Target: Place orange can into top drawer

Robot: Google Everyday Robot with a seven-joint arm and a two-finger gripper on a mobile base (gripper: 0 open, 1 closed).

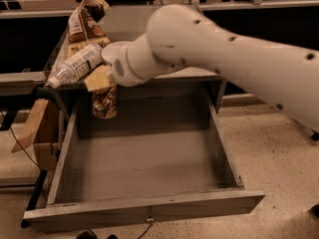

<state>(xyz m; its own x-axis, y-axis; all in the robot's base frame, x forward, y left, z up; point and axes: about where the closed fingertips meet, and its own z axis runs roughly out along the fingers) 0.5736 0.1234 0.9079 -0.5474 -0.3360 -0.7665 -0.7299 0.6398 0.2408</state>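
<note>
The gripper [101, 82], jaws grasping the orange can [104, 103], is hovering over the back-left corner of the open top drawer [144, 210], leaving only lowering and release.

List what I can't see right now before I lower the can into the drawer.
Camera view only:
1. The claw holds the orange can at the top drawer's back-left corner; the wrist hides the can's top.
2. The arm covers much of the tabletop.
3. The can's height above the drawer floor cannot be judged.
</note>
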